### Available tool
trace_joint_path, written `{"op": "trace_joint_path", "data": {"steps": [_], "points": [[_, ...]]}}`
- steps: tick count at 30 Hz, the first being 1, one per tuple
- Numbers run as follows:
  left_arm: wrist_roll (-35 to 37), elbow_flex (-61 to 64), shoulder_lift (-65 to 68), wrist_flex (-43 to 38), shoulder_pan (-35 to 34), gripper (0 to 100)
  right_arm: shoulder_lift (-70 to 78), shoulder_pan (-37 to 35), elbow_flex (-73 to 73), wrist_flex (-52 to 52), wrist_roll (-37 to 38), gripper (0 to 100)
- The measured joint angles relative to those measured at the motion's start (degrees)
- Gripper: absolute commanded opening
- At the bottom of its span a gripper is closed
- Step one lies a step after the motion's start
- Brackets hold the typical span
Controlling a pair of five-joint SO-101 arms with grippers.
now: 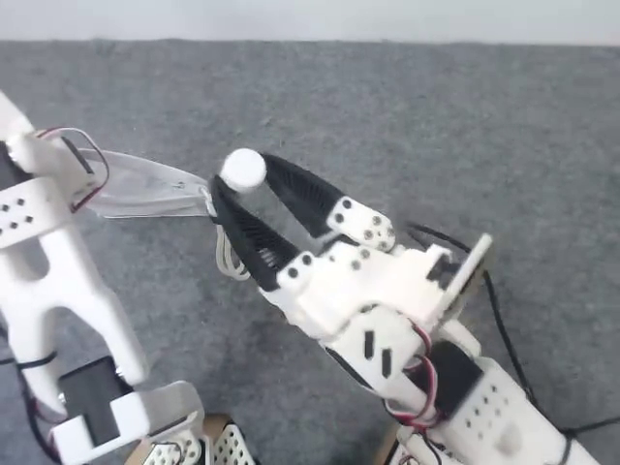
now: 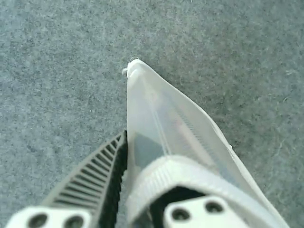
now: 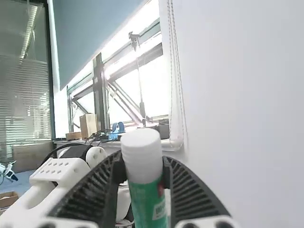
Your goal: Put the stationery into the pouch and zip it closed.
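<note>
1. A clear pouch [image 1: 145,189] is held at one end by the left gripper [image 2: 135,161], whose jaws are pressed together on it.
2. In the left wrist view, the pouch is seen stretching away from the gripper over the grey table [image 2: 57,71] and narrowing to a tip.
3. Whether that far tip rests on the table cannot be told.
4. A glue stick [image 1: 242,168] is pinched by the right gripper [image 3: 141,164] between its two black ribbed fingers [image 1: 300,194].
5. In the right wrist view, the glue stick is shown with a white cap above a green body; the cap stands out beyond the fingertips.
6. In that same view, a white wall [image 3: 237,95] and windows [image 3: 137,85] are seen behind the glue stick, so the gripper is tilted upward.
7. In the high view, the capped end of the glue stick is placed just beside the free end of the pouch, near the middle of the table.
8. Whether the cap touches the pouch cannot be told.
9. The glue stick is outside the pouch.
10. Whether the pouch is open or zipped cannot be made out.
</note>
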Motion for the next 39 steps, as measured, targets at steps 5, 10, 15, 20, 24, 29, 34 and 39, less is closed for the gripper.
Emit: {"op": "trace_joint_path", "data": {"steps": [5,10,15,20,24,29,34,39], "points": [[0.00,0.00,0.00,0.00,0.00,1,8.18,0.18,0.00,-8.97,1.49,0.6],[0.00,0.00,0.00,0.00,0.00,1,15.38,0.09,3.16,-16.70,1.76,0.6],[0.00,0.00,0.00,0.00,0.00,1,22.24,0.00,5.27,-27.60,1.76,0.6],[-0.09,0.97,-0.09,-0.09,0.00,1,31.30,0.00,4.75,-35.34,1.85,0.6],[-0.09,0.97,-0.09,-0.09,0.00,1,39.82,0.00,0.79,-38.59,2.02,0.6],[-0.09,0.97,-0.09,-0.09,0.00,1,46.51,0.00,-4.75,-39.65,2.11,0.6],[-0.09,0.97,-0.09,-0.09,0.00,1,47.47,0.00,-6.15,-39.65,2.11,0.6],[-0.09,0.97,-0.09,-0.09,0.00,1,48.18,-0.44,-6.24,-39.74,2.11,0.6]]}}
